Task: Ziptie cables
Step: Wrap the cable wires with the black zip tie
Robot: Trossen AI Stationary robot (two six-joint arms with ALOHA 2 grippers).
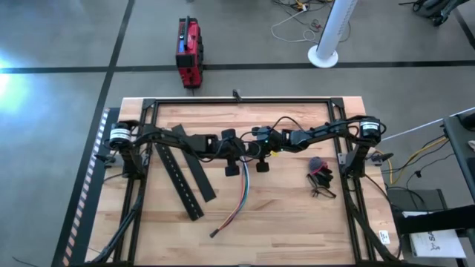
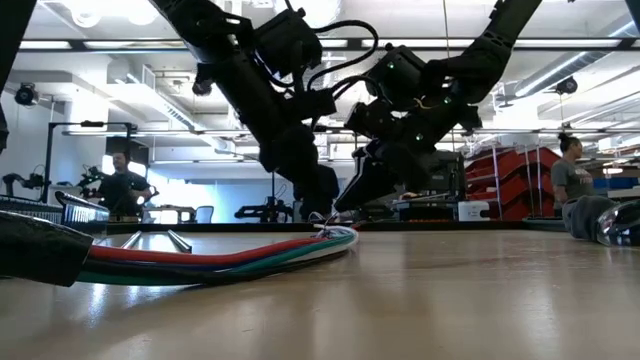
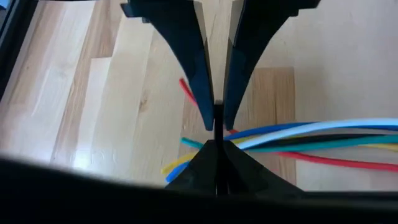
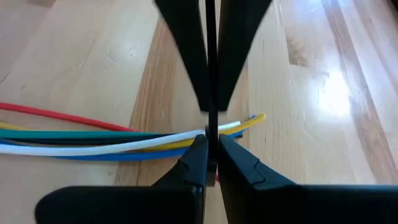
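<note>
The cables (image 1: 236, 204), a bundle of blue, green, red, white and yellow wires, lie on the wooden table, running from the middle toward the near edge. In the low view their far end (image 2: 338, 234) rises a little off the wood under the grippers. My left gripper (image 3: 217, 148) and my right gripper (image 4: 211, 144) meet tip to tip over that end. Both are shut on a thin black zip tie (image 4: 211, 93) that crosses the cables. In the high view the left gripper (image 1: 239, 154) and the right gripper (image 1: 256, 152) are side by side at the table's middle. My left gripper pinches the thin black zip tie (image 3: 217, 121) between its two fingertips, slanting down from the table's left. The strip runs on from its tips toward the other gripper, across the cables (image 3: 323, 134). Whether the fingers also touch the wires cannot be told. My right gripper pinches the same zip tie (image 4: 211, 127) between its two fingertips, slanting down from the table's right. The strip stands edge-on and crosses the cables (image 4: 93, 146) close to their end. Whether the tie is looped around the bundle is hidden by the fingers.
Two long flat black bars, one of them slotted, lie left of the cables. A small tangle of dark wire with a red-black clip (image 1: 320, 178) sits at the right. A black frame (image 1: 237, 100) borders the table. People stand in the room beyond (image 2: 120, 185).
</note>
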